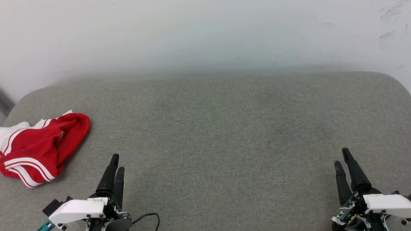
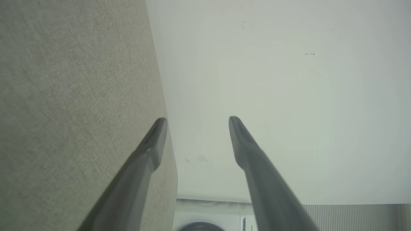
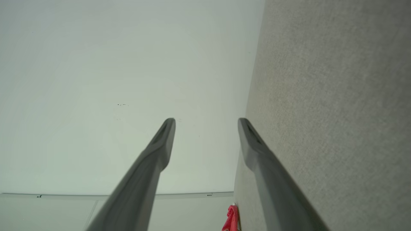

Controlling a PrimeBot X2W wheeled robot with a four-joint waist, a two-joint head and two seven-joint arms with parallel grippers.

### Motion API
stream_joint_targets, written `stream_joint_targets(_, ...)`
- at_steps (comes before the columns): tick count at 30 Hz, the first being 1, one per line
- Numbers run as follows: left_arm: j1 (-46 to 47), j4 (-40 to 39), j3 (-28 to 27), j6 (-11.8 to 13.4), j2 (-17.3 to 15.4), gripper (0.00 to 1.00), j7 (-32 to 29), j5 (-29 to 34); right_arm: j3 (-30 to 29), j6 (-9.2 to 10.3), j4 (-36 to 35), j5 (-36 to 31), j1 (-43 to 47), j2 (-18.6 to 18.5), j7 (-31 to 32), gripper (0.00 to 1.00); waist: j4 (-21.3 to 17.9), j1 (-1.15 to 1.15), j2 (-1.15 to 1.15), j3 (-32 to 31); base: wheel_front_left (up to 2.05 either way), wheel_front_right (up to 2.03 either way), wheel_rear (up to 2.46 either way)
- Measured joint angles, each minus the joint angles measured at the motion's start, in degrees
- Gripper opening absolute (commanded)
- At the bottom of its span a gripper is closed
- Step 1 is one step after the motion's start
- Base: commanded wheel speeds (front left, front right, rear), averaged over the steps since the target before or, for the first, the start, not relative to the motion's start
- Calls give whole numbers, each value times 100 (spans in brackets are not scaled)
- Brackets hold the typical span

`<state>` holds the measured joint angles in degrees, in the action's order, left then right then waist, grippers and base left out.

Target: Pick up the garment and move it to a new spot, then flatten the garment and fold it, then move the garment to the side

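Crumpled thin fabric garment [image 1: 38, 147]: is showing red, with white areas and red-and-white striped trim.
Woven upholstered cushion [image 1: 224, 128]: is appearing speckled grey-green.
Smooth wall [image 1: 192, 32]: is looking pale off-white.

Garment [image 1: 38, 147] at far left end of cushion [image 1: 224, 128], wall [image 1: 192, 32] behind cushion

Crumpled garment [image 1: 38, 147] lies far left on the grey fabric surface [image 1: 208, 144].
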<state>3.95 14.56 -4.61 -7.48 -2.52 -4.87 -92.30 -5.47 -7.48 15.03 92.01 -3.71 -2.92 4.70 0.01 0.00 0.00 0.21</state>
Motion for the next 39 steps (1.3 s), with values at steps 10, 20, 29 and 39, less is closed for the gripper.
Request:
stream_joint_targets(10, 1, -325, 294, 0, -35, 100, 283, 154, 166, 0, -259, -156, -1, -1, -271, 100, 11, 0, 0, 1, 0, 0, 0)
stream_joint_targets(20, 2, -692, 486, 0, -101, 100, 525, 659, 324, 0, -482, -565, 0, -49, -523, 100, 34, 0, 0, -2, 0, 0, 0)
stream_joint_targets(29, 2, -954, 659, 0, -160, 100, 721, 1495, 392, 0, -638, -1733, -3, -192, -719, 100, 46, 0, 0, -1, 0, 0, 0)
stream_joint_targets(39, 2, -1068, 812, 0, -208, 100, 913, 2649, 437, 0, -846, -3545, -11, -165, -873, 100, 46, 0, 0, 0, 0, 0, 0)
